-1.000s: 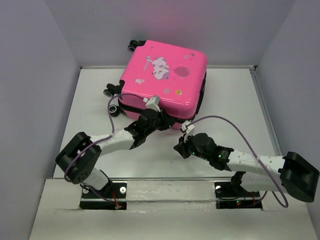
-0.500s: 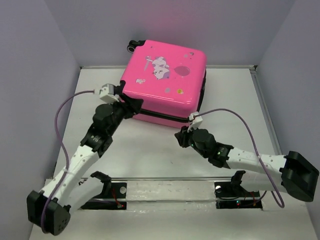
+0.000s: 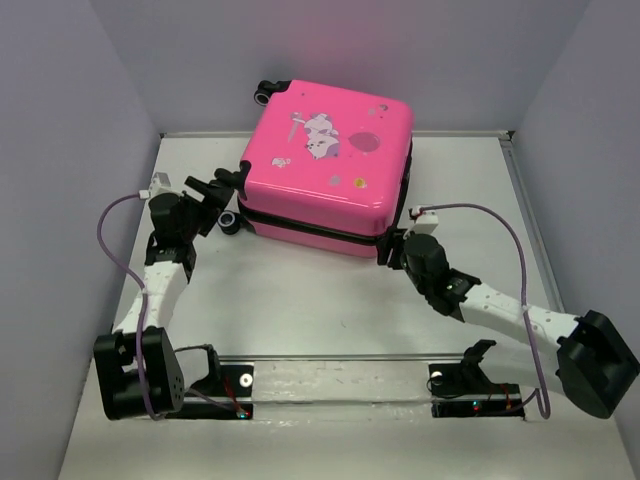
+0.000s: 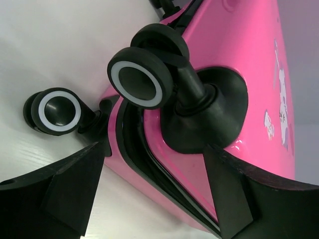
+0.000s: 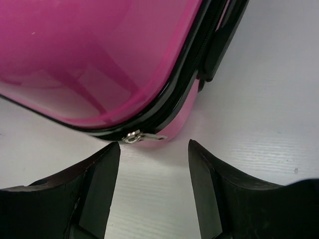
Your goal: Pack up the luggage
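Note:
The hot-pink luggage (image 3: pixel 325 165) lies flat and shut at the back of the table, sticker side up. My left gripper (image 3: pixel 215 190) is open at its left corner, beside the black wheels (image 3: pixel 229 221). The left wrist view shows two white-ringed wheels (image 4: pixel 141 82) just ahead of my gripper (image 4: pixel 154 184), with the black zipper seam (image 4: pixel 134 144) running between the spread fingers (image 4: pixel 75 184). My right gripper (image 3: pixel 392 245) is open at the front right corner. In the right wrist view, a silver zipper pull (image 5: pixel 143 136) lies just beyond the gripper (image 5: pixel 153 169), and nothing is held.
Grey walls (image 3: pixel 60 150) enclose the white table (image 3: pixel 300 300) on three sides. The luggage's black side handle (image 5: pixel 222 42) lies on its right edge. Purple cables (image 3: pixel 480 212) loop off both wrists.
My left arm swung from the luggage's front edge out to its left wheel corner and opened. My right gripper shifted right to the front right corner and opened too.

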